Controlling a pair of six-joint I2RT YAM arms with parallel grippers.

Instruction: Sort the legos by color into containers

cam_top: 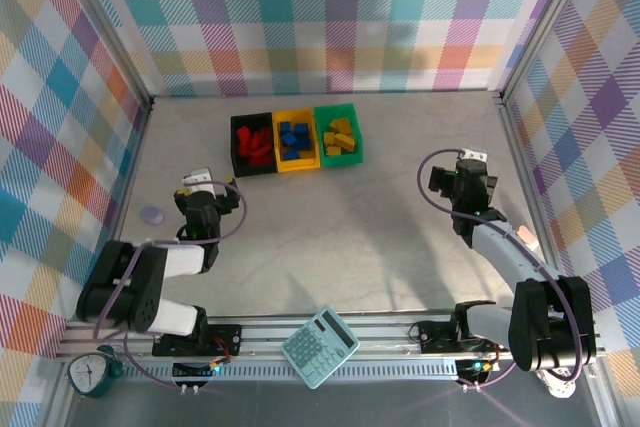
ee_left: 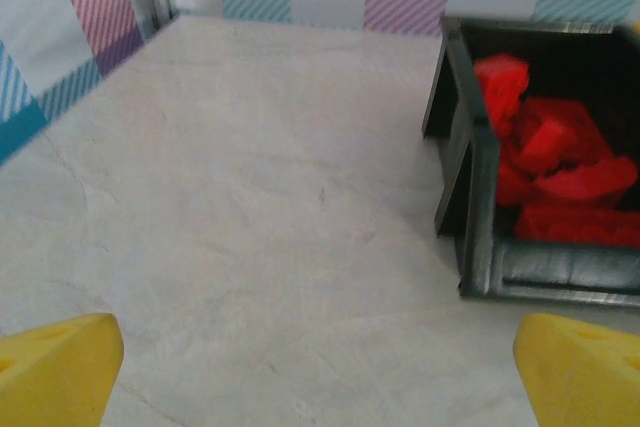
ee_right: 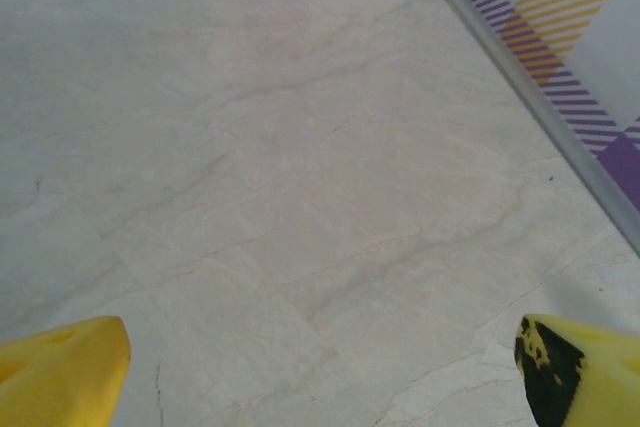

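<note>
My left fingers (ee_left: 55,367) and right fingers (ee_right: 60,372), smooth yellow, gape wide, empty, over marbled grey counter (ee_right: 300,197). Ahead-right of the left pair: glossy black bin (ee_left: 560,269), blocky red legos (ee_left: 560,167) inside.

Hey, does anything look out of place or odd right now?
Red legos sit in the black bin, blue legos in the yellow bin, yellow legos in the green bin. Odd: a teal calculator lies askew on the front rail, and a small purple disc sits alone on the table near the left arm.
</note>
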